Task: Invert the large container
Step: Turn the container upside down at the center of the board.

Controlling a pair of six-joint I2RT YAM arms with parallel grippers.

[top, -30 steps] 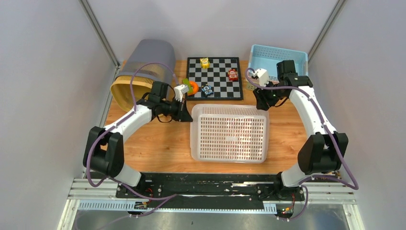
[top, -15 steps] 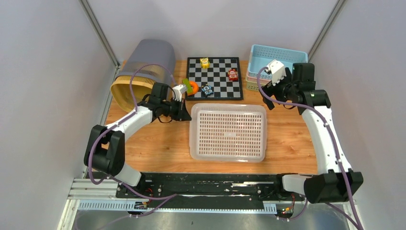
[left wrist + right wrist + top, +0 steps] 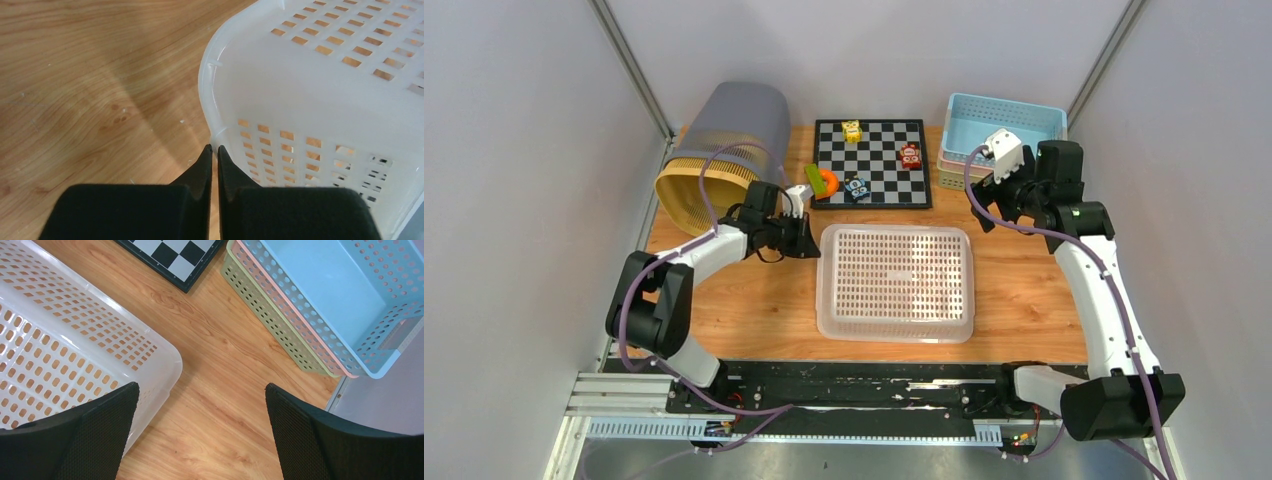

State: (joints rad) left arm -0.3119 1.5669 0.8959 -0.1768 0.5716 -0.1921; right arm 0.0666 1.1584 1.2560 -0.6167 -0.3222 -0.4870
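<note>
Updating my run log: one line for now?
white perforated basket: bottom up on table | left hand: shut, at its rim | right hand: open, apart from it

wooden table (image 3: 754, 300): large container (image 3: 894, 283), chessboard (image 3: 879, 187), stacked baskets (image 3: 999, 125), hamper (image 3: 724, 140)

Open table (image 3: 734, 300) lower left and right; container (image 3: 896, 282) fills center, chessboard (image 3: 871, 163) and baskets (image 3: 1002, 128) crowd the top.

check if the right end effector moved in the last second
yes: the right end effector has swung right, off the white container corner and closer to the fixed blue basket, and it now stands open
</note>
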